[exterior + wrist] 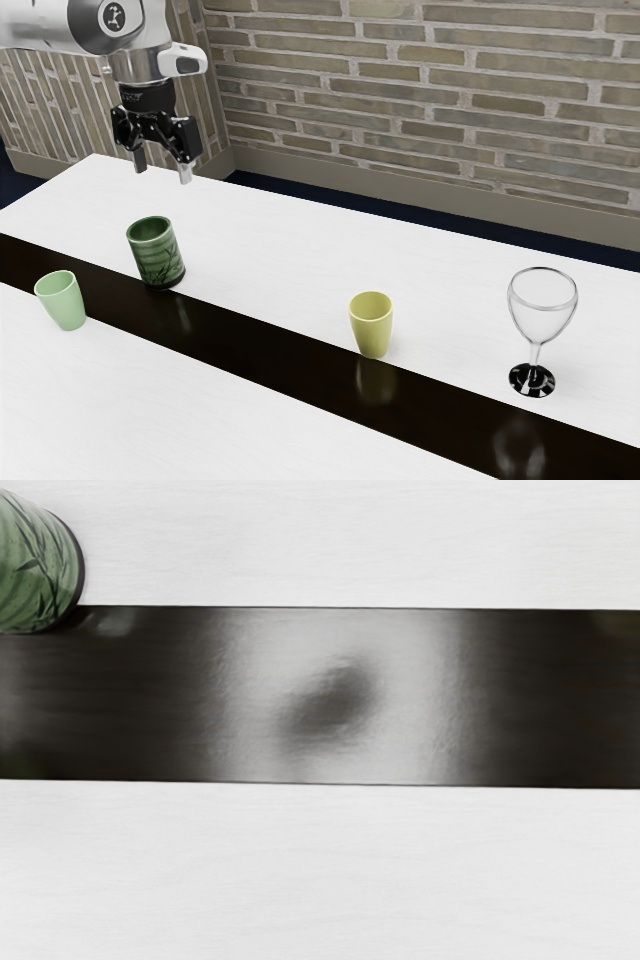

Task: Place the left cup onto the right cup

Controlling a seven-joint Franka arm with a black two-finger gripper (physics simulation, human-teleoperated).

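A pale green cup (61,299) stands at the exterior view's left, on the white table near the dark stripe. A yellow-green cup (371,323) stands upright at the far edge of the glossy dark stripe (250,345), toward the middle right. My gripper (160,172) hangs open and empty high above the table's far left, well above and behind the dark green patterned tumbler (156,252). In the wrist view the tumbler (35,565) pokes in at a corner, beside the dark stripe (330,695).
A clear wine glass (539,325) with a dark foot stands at the exterior view's right a little behind the stripe. A brick wall (430,90) runs behind the table. White tabletop (300,240) stretches on both sides of the stripe.
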